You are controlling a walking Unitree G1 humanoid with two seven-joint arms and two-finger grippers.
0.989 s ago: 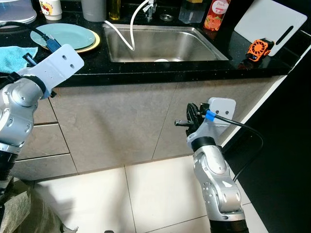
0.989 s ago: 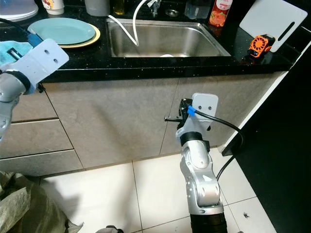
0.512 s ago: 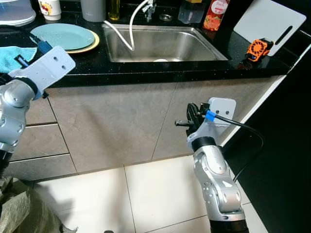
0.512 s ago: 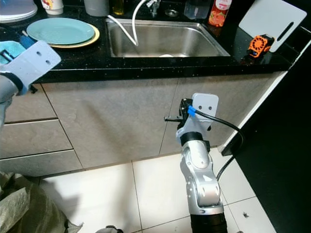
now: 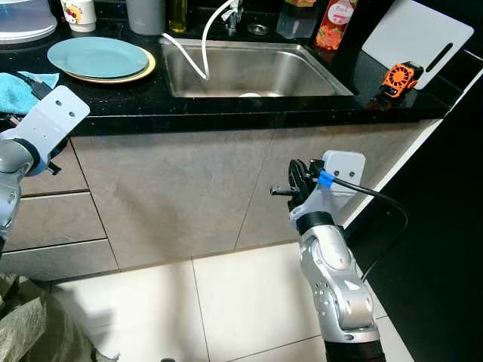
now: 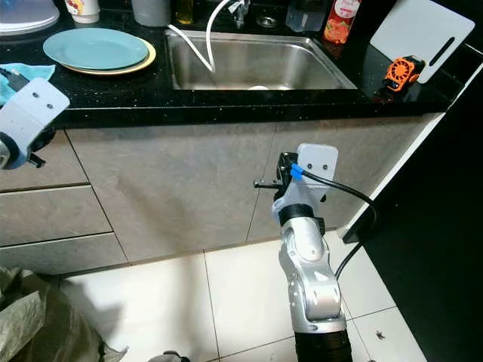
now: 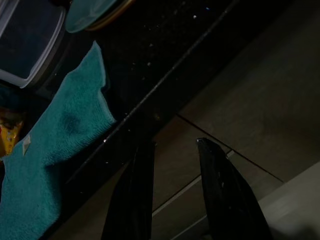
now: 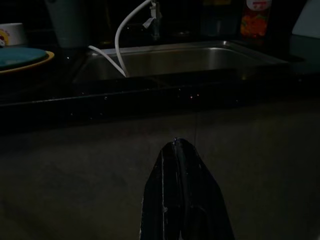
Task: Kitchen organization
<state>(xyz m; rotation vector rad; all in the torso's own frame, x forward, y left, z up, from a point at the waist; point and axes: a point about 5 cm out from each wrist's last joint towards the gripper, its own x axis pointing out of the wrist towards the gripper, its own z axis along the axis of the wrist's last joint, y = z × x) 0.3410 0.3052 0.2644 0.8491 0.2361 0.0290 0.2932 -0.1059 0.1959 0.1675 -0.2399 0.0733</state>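
We find the left hand (image 7: 172, 192) empty, fingers parted, just in front of the worktop (image 5: 249, 113) edge near the teal cloth (image 7: 50, 165), likely for reach. Right hand (image 8: 182, 192) closed, empty, facing the cabinets below the sink (image 5: 256, 72). Plates (image 5: 98, 58) sit on the worktop.

Counter (image 5: 226, 105) front strip: bare, easy to reach.
Sink (image 5: 256, 72): white hose (image 5: 198, 53) hangs across it.
Counter left: plates (image 5: 102, 59) and blue towel (image 5: 19, 87) block.
Floor (image 5: 226, 302): open.

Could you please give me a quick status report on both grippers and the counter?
Left gripper open, empty, at the counter edge beside the teal towel. Right gripper shut, empty, low before the cabinet front. Teal plate untouched beside the sink.
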